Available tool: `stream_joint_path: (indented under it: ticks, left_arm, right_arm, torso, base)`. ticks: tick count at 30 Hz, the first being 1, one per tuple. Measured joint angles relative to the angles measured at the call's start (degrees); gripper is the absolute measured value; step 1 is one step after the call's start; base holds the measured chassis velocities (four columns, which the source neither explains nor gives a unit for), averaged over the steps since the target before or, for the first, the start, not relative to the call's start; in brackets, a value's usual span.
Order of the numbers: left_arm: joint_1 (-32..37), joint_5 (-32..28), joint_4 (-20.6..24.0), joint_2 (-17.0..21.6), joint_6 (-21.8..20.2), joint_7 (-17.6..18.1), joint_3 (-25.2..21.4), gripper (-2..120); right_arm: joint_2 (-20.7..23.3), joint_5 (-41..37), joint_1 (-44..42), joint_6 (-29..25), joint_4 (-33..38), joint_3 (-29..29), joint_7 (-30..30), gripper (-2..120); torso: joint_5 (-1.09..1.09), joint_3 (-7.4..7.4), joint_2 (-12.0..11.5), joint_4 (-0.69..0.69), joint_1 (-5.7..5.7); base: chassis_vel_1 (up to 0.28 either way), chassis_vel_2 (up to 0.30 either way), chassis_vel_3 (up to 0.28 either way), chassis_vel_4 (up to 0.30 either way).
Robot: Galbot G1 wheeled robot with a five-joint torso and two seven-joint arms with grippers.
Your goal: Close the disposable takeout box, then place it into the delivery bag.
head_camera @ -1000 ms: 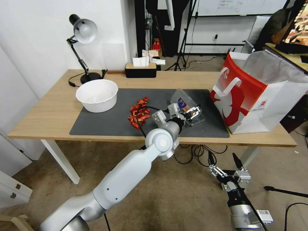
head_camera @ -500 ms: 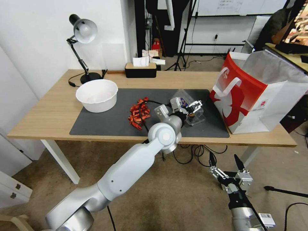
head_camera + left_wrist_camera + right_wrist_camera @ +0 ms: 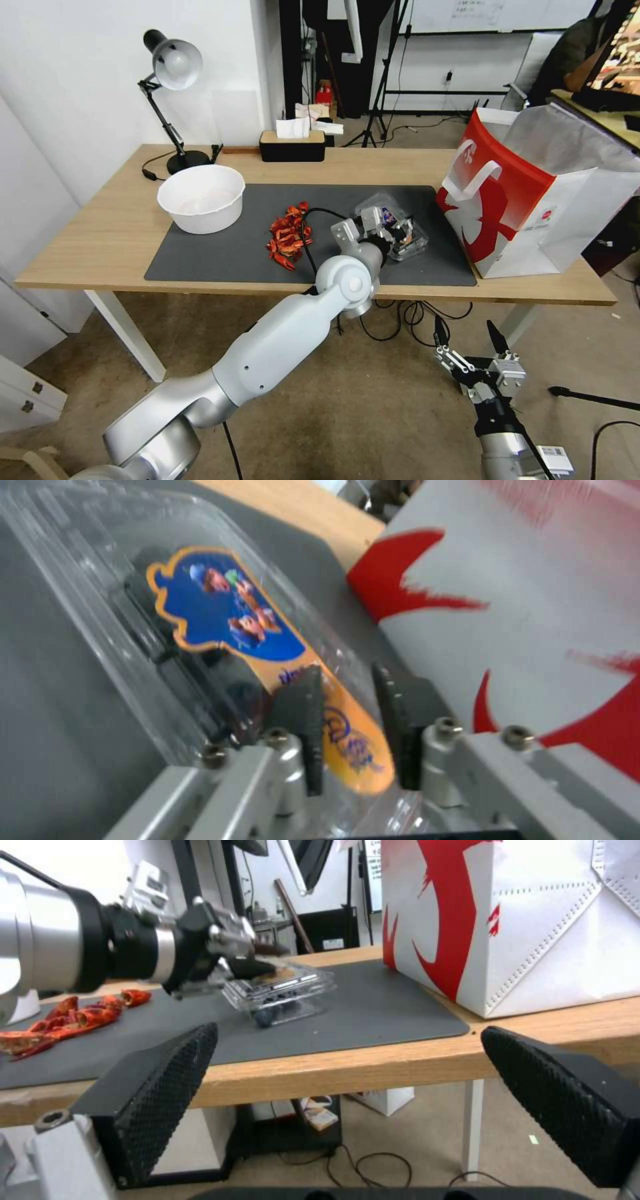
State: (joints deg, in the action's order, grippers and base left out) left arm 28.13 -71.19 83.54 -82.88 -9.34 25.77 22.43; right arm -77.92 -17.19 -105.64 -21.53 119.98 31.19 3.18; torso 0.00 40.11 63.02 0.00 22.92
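Observation:
The disposable takeout box (image 3: pixel 411 248) lies on the dark mat just left of the delivery bag (image 3: pixel 527 200). Its clear lid with the blue and orange label (image 3: pixel 227 605) is folded down over the base. My left gripper (image 3: pixel 398 227) lies on top of that lid, fingers (image 3: pixel 303 715) almost together over the label, nothing held between them. In the right wrist view the same gripper (image 3: pixel 257 967) presses on the box (image 3: pixel 287 992) beside the bag (image 3: pixel 533 915). My right gripper (image 3: pixel 470 333) hangs open below the table's front edge (image 3: pixel 348 1030).
A white bowl (image 3: pixel 201 197) stands at the mat's (image 3: pixel 220 260) left end. Red crayfish lie just left of my left wrist. A desk lamp (image 3: pixel 175 67) and a tissue box (image 3: pixel 292 145) stand along the far table edge.
My left gripper has moved right toward the bag and swung the raised lid down onto the base. The right arm has stayed put.

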Motion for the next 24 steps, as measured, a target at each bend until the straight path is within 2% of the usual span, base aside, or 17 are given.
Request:
stream_joint_path:
  ticks: [2,4,7,14,24]
  left_arm:
    - [-0.1,0.6,-0.1,0.2,-0.6,0.0,0.4,17]
    - [-0.2,2.0,-0.3,0.5,-1.8,0.0,1.3,5]
    - [-0.2,2.7,-0.2,0.6,-2.4,0.0,1.5,0]
    - [-0.1,3.3,0.1,1.6,-3.2,0.0,1.9,0]
    - [-0.1,3.8,0.6,3.1,-4.0,-0.1,2.2,0]
  right_arm:
    - [-0.1,0.1,-0.1,0.0,0.1,0.0,0.0,100]
    - [-0.2,0.1,-0.1,0.0,0.2,0.0,0.0,100]
    - [-0.3,-0.4,-0.2,0.1,0.7,-0.2,0.0,100]
    - [1.2,-8.3,0.6,3.0,3.8,0.2,0.2,100]
    - [6.0,-21.1,4.8,7.6,8.0,3.9,3.7,100]
  torso:
    - [0.0,0.0,0.0,0.0,-0.01]
    - [0.0,0.0,0.0,0.0,-0.01]
    - [0.0,0.0,0.0,0.0,-0.01]
    - [-0.01,-0.01,0.0,0.0,-0.01]
    - [0.0,-0.01,0.0,0.0,-0.01]
  base:
    - [0.0,0.0,0.0,0.0]
    - [0.0,0.0,0.0,0.0]
    - [0.0,0.0,0.0,0.0]
    - [0.0,0.0,0.0,0.0]
    - [0.0,0.0,0.0,0.0]
